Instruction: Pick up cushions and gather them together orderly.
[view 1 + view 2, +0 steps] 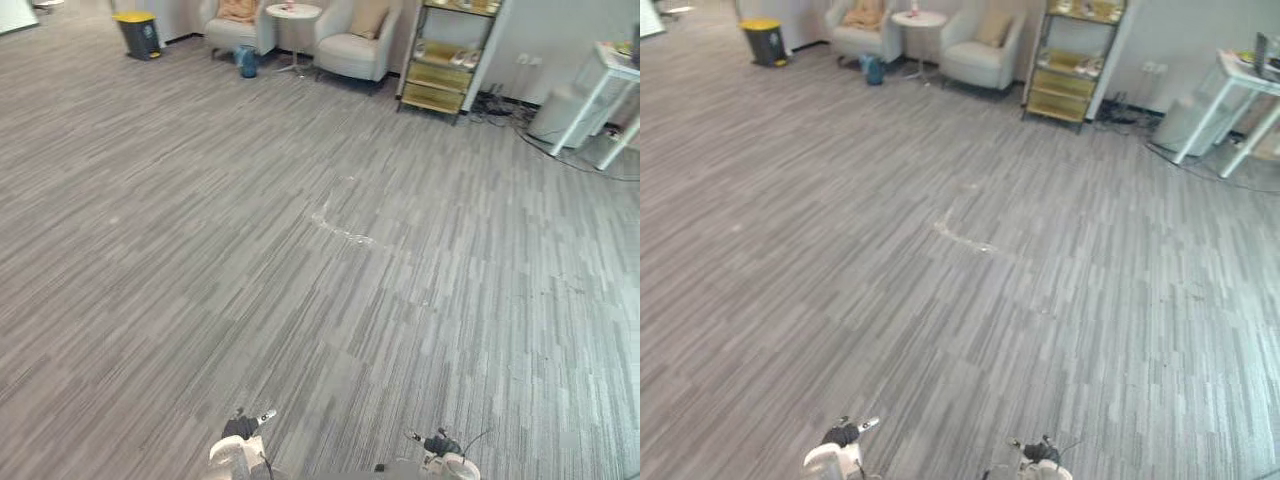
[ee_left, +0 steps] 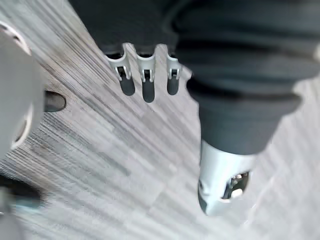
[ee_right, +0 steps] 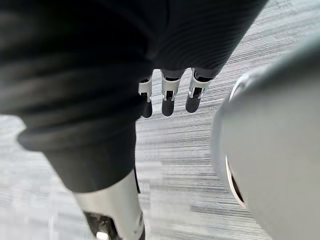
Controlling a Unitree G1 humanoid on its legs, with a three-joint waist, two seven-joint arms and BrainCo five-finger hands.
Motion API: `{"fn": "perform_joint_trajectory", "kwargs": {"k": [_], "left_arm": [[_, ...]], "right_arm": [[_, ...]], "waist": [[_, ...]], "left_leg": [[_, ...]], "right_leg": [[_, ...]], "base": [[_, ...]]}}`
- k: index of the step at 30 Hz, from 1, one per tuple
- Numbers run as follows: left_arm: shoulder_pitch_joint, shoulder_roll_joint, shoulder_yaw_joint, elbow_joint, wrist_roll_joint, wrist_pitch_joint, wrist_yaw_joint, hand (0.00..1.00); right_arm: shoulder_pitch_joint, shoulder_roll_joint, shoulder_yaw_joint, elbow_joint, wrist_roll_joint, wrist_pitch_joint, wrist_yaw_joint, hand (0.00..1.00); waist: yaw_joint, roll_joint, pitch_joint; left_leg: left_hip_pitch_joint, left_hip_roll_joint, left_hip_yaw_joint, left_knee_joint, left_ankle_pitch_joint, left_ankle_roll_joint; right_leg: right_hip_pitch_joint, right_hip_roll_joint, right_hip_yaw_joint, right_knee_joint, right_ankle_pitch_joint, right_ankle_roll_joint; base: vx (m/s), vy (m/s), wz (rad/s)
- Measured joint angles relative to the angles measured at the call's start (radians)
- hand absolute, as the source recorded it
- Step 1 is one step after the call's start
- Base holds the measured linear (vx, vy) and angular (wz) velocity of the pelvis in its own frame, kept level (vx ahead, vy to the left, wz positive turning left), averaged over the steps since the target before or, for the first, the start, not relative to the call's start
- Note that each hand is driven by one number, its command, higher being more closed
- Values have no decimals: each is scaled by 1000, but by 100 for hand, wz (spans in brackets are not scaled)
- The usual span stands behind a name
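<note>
Cushions wait far away across the grey floor (image 1: 300, 300) — the first cushion (image 1: 238, 9) lies on one pale armchair (image 1: 228, 36), the second cushion (image 1: 368, 18) on the other armchair (image 1: 350, 58). Neither one is picked up, so I think the job has not really begun. The left hand (image 2: 145, 80) and the right hand (image 3: 168, 97) hang down over the floor, fingers (image 2: 172, 82) straight and loose, holding nothing — walking over, grabbing and gathering is all left to do.

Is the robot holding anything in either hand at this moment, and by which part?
Nothing is held. The left hand and the right hand both hang open over the floor; the cushions lie on the armchairs far off.
</note>
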Motion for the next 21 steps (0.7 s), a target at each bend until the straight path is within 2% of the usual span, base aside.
{"fn": "perform_joint_trajectory", "kwargs": {"k": [1, 2, 3, 4, 5, 6, 7, 8, 9, 11, 13, 14, 15, 16, 17, 18, 19, 20, 21], "left_arm": [[-5, 8, -19, 14, 0, 1, -1, 0], [-5, 20, -24, 15, 2, 1, -1, 0], [-7, 11, -20, 27, 4, 1, -3, 0], [-6, -8, -5, 26, 7, 1, -6, 0], [-4, -12, -1, 24, 12, 1, -4, 0], [0, -10, 7, 8, 25, 0, -4, 0], [1, -18, 9, -17, 28, 0, -1, 0], [5, -20, 13, -28, 29, 0, -1, 0], [8, -23, 26, -55, 30, -3, -1, 0], [11, -19, 24, -85, 30, -9, 6, 0], [17, -18, 17, -113, 29, -14, 13, 0], [19, -22, 17, -129, 22, -17, 17, 0], [20, -23, 17, -132, 22, -17, 17, 0], [22, -24, 18, -137, 22, -18, 19, 0], [23, -27, 18, -144, 22, -19, 23, 0], [24, -26, 19, -144, 22, -19, 24, 0], [29, -6, 23, -140, 22, -16, 29, 0], [29, 4, 24, -136, 22, -13, 30, 0], [21, 9, 28, -134, 22, -8, 31, 0]], "right_arm": [[-11, -10, -5, 8, 0, 0, 0, 0], [-11, -13, -6, 19, 0, -1, 0, 0], [-21, -35, -28, 39, -1, 0, 1, 0], [-22, -49, -43, 40, -2, 2, -1, 0], [-21, -51, -45, 40, -2, 2, -1, 0], [-7, -50, -43, 35, -2, 2, 0, 0], [6, -43, -41, 27, 9, 2, -1, 0], [7, -43, -34, 20, 14, 2, -4, 0], [12, -44, -11, 16, 20, 2, -8, 0], [11, -40, 17, 16, 27, 3, -13, 0], [3, -36, 15, 16, 29, 3, -16, 0], [-4, -35, 12, 14, 50, 3, -17, 0], [-4, -35, 10, 14, 56, 3, -18, 0], [-4, -34, 6, 14, 58, 3, -20, 0], [-5, -36, 6, 14, 58, 5, -23, 0], [-6, -37, 6, 14, 58, 6, -24, 0], [-10, -21, 4, 17, 57, 8, -24, 0], [-6, -11, 4, 16, 56, 9, -21, 0], [-12, -1, 5, 14, 55, 8, -18, 0]], "waist": [[-5, 3, 13], [-6, -4, 16], [-4, 23, 37], [-3, 39, 42], [-3, 42, 43], [-11, 49, 45], [-13, 50, 55], [-12, 49, 58], [-1, 50, 72], [5, 36, 76], [14, 29, 75], [29, 30, 74], [33, 30, 74], [44, 30, 73], [56, 33, 67], [61, 29, 66], [66, -11, 39], [62, -33, 26], [60, -56, 25]], "left_leg": [[16, 3, -3, -9, 3, -5], [22, -4, -9, -9, 5, -9], [62, 16, -32, -8, 11, -22], [60, 31, -51, 40, 35, -58], [50, 37, -59, 78, 37, -62], [-28, 67, -106, 279, 47, -78], [-134, 111, -160, 531, 124, -96], [-166, 123, -175, 610, 135, -90], [-235, 140, -190, 789, 121, -67], [-330, 126, -178, 851, 78, -53], [-415, 105, -120, 727, 53, -30], [-445, 59, -73, 467, 59, -28], [-449, 48, -72, 400, 63, -27], [-457, 10, -80, 214, 103, -21], [-461, -13, -83, 81, 172, -20], [-459, -17, -90, 85, 213, -5], [-453, -51, -87, 99, 248, 53], [-452, -64, -76, 109, 236, 78], [-442, -61, -51, 186, 194, 104]], "right_leg": [[-21, 37, 23, -118, 97, -27], [-19, 42, 35, -169, 161, -44], [3, 71, 47, -151, 183, -78], [17, 84, 58, -148, 141, -87], [17, 87, 60, -143, 128, -88], [41, 95, 65, -138, 90, -88], [95, 117, 76, -157, 66, -97], [118, 129, 83, -167, 55, -100], [192, 145, 99, -191, 26, -120], [270, 149, 110, -233, 4, -122], [330, 154, 130, -290, -6, -105], [366, 154, 154, -336, -2, -75], [375, 154, 162, -344, -6, -69], [408, 155, 185, -375, -17, -52], [446, 162, 210, -409, -35, -32], [456, 161, 222, -415, -41, -24], [483, 132, 260, -432, -52, -7], [478, 108, 269, -424, -49, -1], [455, 79, 321, -320, -6, 52]], "base": [[421, -187, -30], [375, -190, -38], [379, -193, -43], [377, -214, -47], [348, -230, -34], [369, -240, -19], [367, -211, -16], [382, -152, -28], [297, -78, -31], [415, -91, -40], [355, -40, -46], [337, 25, -46], [541, 76, -61], [680, 209, -60], [586, 194, -63], [673, 247, -66], [443, 128, -39], [853, 260, -51], [794, 244, -40]]}}
